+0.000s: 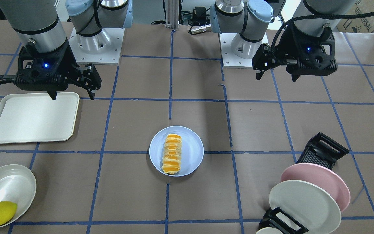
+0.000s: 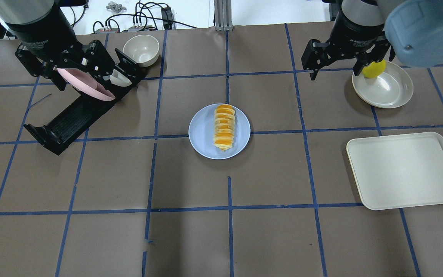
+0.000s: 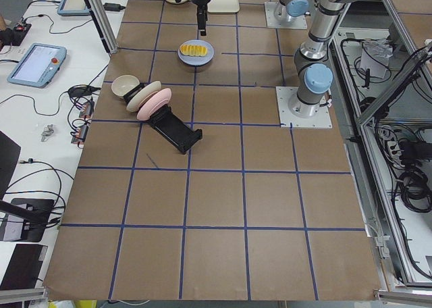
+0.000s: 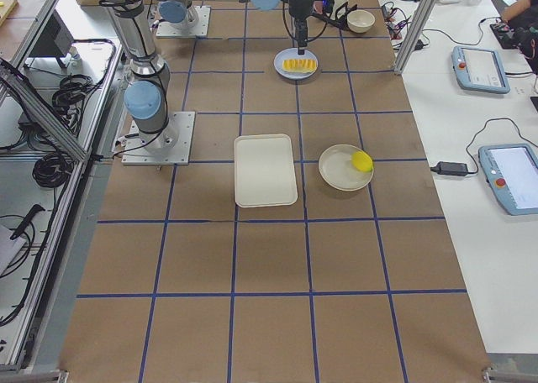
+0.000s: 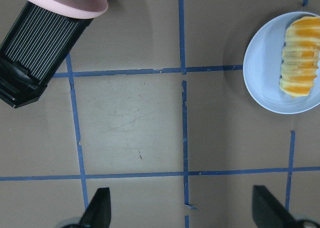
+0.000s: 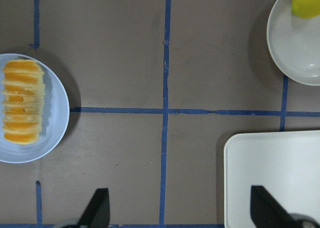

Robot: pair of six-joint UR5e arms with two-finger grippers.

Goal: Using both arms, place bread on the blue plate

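Note:
The bread (image 1: 171, 153) lies lengthwise on the blue plate (image 1: 193, 143) at the middle of the table, also in the overhead view (image 2: 224, 127) on the plate (image 2: 202, 130). My left gripper (image 1: 277, 78) is open and empty, raised well to the plate's side near the dish rack (image 2: 79, 77). My right gripper (image 1: 73, 97) is open and empty, raised over the far edge of the tray and the lemon dish (image 2: 335, 75). The left wrist view shows the bread (image 5: 300, 55) at upper right, and the right wrist view shows it (image 6: 22, 102) at left. Neither gripper touches anything.
A cream tray (image 2: 404, 171) lies on my right. Beyond it a cream dish (image 2: 392, 90) holds a lemon (image 2: 373, 69). On my left a black dish rack (image 2: 67, 121) holds a pink plate (image 1: 320, 182) and a white plate (image 1: 304, 204). A small bowl (image 2: 140, 50) stands behind the rack.

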